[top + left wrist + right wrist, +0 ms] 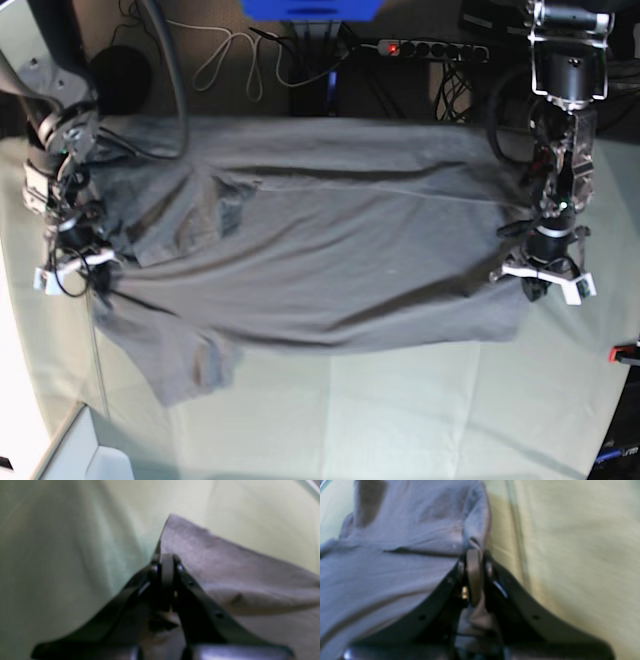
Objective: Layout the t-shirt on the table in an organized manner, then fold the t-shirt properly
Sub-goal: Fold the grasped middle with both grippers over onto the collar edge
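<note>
The grey t-shirt lies stretched across the far half of the table, with a sleeve hanging toward the near left. At the shirt's right edge in the base view, my left gripper is shut on the fabric. The left wrist view shows its jaws pinched on a raised corner of the t-shirt. My right gripper is shut on the shirt's left edge. Up close, its closed jaws hold a bunched fold of the t-shirt.
Pale green cloth covers the table around the shirt. A red clamp sits at the right edge. Behind the table are cables, a power strip and a blue object.
</note>
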